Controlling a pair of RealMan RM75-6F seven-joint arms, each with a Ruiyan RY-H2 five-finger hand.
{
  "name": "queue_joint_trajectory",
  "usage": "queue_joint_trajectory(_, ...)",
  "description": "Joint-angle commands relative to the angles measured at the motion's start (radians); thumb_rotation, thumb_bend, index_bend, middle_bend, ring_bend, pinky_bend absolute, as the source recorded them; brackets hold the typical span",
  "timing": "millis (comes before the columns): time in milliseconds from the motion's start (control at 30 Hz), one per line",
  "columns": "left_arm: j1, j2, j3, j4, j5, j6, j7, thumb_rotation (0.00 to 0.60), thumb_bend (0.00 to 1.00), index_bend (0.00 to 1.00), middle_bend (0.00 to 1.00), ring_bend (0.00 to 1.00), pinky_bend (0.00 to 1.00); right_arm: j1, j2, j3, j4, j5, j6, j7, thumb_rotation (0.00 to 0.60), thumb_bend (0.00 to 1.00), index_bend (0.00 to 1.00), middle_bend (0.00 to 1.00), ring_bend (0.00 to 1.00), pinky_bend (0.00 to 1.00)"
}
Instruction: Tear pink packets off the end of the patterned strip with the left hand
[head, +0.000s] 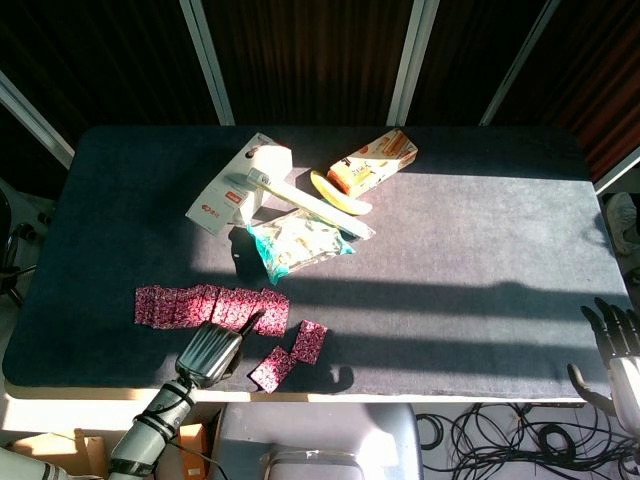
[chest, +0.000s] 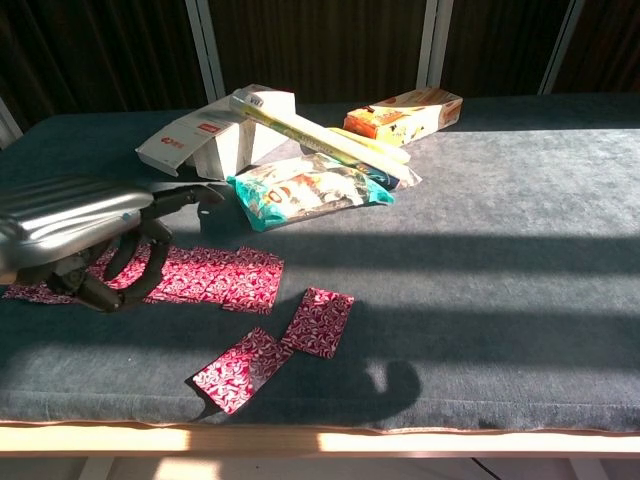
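The left hand (chest: 85, 235) is covering part of the strip (chest: 215, 278); the frame edge is cropping the right hand (head: 617, 352).

Looks like a robot lab or test room: a dark felt-covered table (head: 480, 260) parked against dark slatted panels with pale metal posts (head: 413, 60), and loose cables (head: 480, 435) tangled on the floor underneath.

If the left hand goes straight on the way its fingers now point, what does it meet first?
Probably the patterned strip: the left hand hovers by the near table edge, fingers aimed at the strip's torn end. Its height above the strip is unclear, so it might pass over.
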Motion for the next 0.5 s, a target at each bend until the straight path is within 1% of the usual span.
queue_joint_trajectory(33, 0.237, 0.143, 0.135, 0.227, 0.338, 0.253, -0.311, 0.600, 0.43, 0.00, 0.00, 0.00, 0.12, 0.005, -0.005, -0.001, -0.003, 0.000, -0.011, -0.019, 0.600, 0.30, 0.00, 0.00, 0.00, 0.04)
queue_joint_trajectory(67, 0.289, 0.139, 0.138, 0.297, 0.363, 0.301, -0.393, 0.600, 0.42, 0.00, 0.00, 0.00, 0.07, 0.006, -0.009, 0.000, -0.004, 0.002, -0.015, -0.031, 0.600, 0.30, 0.00, 0.00, 0.00, 0.04)
queue_joint_trajectory(100, 0.323, 0.138, 0.142, 0.338, 0.370, 0.320, -0.455, 0.600, 0.40, 0.00, 0.00, 0.00, 0.03, 0.007, -0.012, 0.000, -0.006, 0.004, -0.019, -0.040, 0.600, 0.30, 0.00, 0.00, 0.00, 0.04)
queue_joint_trajectory(200, 0.393, 0.155, 0.175, 0.421, 0.417, 0.322, -0.651, 0.600, 0.40, 0.00, 0.00, 0.00, 0.00, 0.015, -0.021, 0.001, -0.009, 0.003, -0.032, -0.063, 0.600, 0.30, 0.00, 0.00, 0.00, 0.04)
queue_joint_trajectory(267, 0.417, 0.173, 0.195, 0.464, 0.469, 0.315, -0.741, 0.600, 0.40, 0.00, 0.00, 0.00, 0.00, 0.020, -0.029, 0.003, -0.011, 0.008, -0.041, -0.087, 0.600, 0.30, 0.00, 0.00, 0.00, 0.04)
queue_joint_trajectory(367, 0.438, 0.188, 0.195, 0.492, 0.533, 0.323, -0.751, 0.600, 0.40, 0.00, 0.00, 0.00, 0.00, 0.024, -0.038, 0.002, -0.016, 0.010, -0.053, -0.112, 0.600, 0.30, 0.00, 0.00, 0.00, 0.04)
queue_joint_trajectory(500, 0.467, 0.190, 0.159, 0.492, 0.534, 0.314, -0.729, 0.600, 0.40, 0.00, 0.00, 0.00, 0.00, 0.022, -0.043, -0.002, -0.018, 0.004, -0.049, -0.125, 0.600, 0.30, 0.00, 0.00, 0.00, 0.04)
